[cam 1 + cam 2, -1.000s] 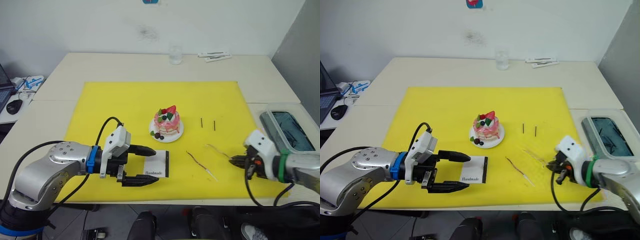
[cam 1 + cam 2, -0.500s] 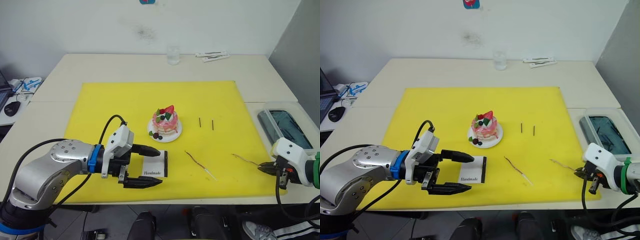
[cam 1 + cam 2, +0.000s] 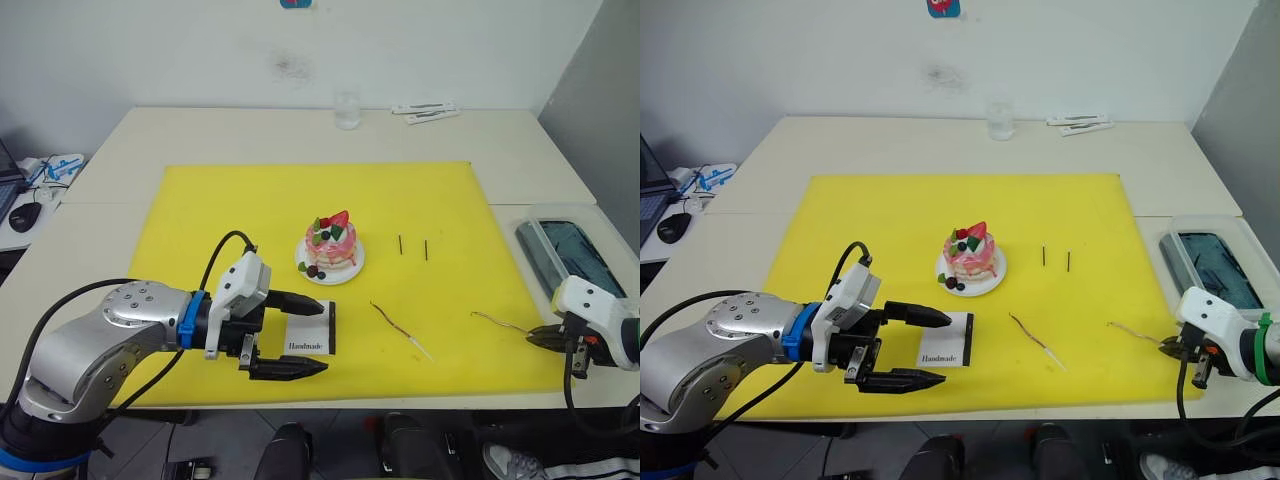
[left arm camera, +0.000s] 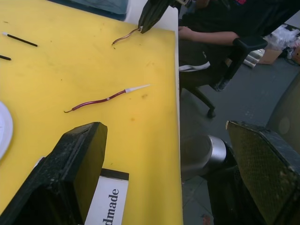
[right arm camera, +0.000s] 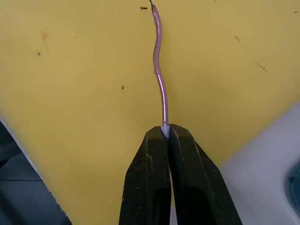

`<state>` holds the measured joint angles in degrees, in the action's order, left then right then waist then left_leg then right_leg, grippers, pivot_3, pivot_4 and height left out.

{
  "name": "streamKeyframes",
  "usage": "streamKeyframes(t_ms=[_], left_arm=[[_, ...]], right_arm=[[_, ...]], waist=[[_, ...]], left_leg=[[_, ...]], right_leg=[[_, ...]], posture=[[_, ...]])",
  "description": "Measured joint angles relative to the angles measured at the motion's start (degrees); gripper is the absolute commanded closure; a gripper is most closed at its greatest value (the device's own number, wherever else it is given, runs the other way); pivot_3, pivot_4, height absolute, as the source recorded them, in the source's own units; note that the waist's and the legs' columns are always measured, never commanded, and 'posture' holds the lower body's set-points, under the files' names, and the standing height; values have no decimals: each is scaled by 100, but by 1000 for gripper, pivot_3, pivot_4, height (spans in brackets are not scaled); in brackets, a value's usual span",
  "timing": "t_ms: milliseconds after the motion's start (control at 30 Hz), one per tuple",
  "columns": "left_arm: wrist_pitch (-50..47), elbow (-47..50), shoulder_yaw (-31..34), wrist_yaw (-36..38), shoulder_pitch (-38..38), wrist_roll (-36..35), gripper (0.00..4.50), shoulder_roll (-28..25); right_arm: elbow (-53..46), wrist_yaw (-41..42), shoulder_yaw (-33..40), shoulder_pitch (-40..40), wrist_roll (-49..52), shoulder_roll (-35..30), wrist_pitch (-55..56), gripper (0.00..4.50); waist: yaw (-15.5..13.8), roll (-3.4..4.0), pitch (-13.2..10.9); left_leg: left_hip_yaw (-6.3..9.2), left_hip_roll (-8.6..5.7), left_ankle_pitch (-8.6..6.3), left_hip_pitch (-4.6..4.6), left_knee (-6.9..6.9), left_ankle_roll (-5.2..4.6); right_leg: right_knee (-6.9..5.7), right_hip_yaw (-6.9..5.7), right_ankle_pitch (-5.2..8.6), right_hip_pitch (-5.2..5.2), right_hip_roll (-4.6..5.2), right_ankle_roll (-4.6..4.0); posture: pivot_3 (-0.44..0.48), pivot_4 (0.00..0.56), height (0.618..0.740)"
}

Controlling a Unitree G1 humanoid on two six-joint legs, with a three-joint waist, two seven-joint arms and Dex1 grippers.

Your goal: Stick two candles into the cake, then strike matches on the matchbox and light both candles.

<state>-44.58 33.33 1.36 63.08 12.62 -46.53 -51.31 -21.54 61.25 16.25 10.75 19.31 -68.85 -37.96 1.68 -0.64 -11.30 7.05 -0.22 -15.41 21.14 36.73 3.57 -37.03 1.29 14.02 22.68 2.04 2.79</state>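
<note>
two thin wavy reddish-brown candles: one [image 3: 402, 326] lies loose on the yellow mat [image 3: 220, 200] near its front edge, the other [image 5: 159, 70] is pinched at its pale end by the clenched right gripper [image 5: 165, 133] at the mat's front right corner. one pink-and-white round cake [image 3: 332, 244] on a white plate sits mid-mat. two short dark matches [image 3: 413, 247] lie just right of it. left gripper [image 3: 306, 334] spread wide around one flat white matchbox [image 3: 312, 334], not gripping.

A clear glass [image 3: 347, 109] stands beyond the yellow mat [image 3: 250, 200], 2 white packets [image 3: 427, 111] lying nearby.
</note>
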Motion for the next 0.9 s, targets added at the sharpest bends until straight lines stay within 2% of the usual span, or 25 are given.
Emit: streamKeyframes(t_ms=[900], left_arm=[[1, -11, -4, -9, -12, -18, 0, 0]], right_arm=[[-412, -101, -301, -332, 230, 184, -629, 4434]], waist=[[-1, 0, 0]], left_leg=[[0, -1, 0, 0, 2, 0]], right_leg=[[-2, 1, -3, 0, 0, 5]], posture=[[0, 150, 740]])
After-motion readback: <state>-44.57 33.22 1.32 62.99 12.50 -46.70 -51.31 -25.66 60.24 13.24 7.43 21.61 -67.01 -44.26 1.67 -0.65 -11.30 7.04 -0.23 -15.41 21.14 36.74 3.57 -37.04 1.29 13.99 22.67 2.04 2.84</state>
